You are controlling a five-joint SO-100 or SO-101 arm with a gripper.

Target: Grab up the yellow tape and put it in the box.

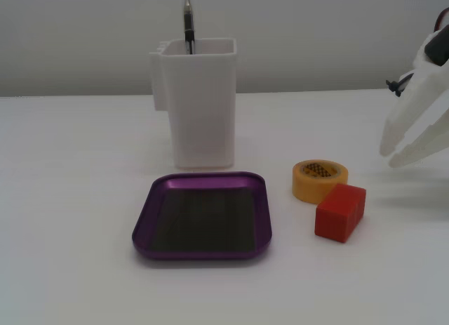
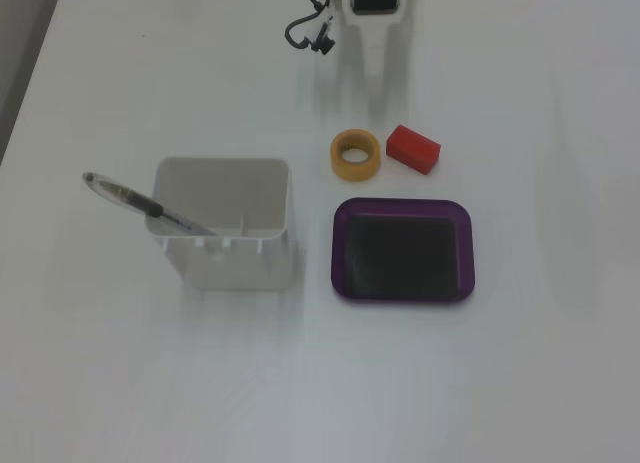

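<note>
White bench [image 1: 70, 199] fills both fixed views, with a pale wall behind it in one. No point goes on "jaws", so: the white gripper [image 1: 396, 156] hangs at the right edge of a fixed view, its jaws shut and holding nothing, clear of the bench. Nearest to it lies the yellow tape [image 1: 320, 180], flat on the bench with its hollow core facing up, well apart from the fingertips. Just beside the tape, to its near right in that view, stands a red block [image 1: 340, 212], close to touching it. Left of both sits the box [image 1: 144, 234], purple-rimmed, dark inside. Beyond the box stands a white container [image 1: 200, 107] with a pen [image 2: 140, 201] leaning in it.
</note>
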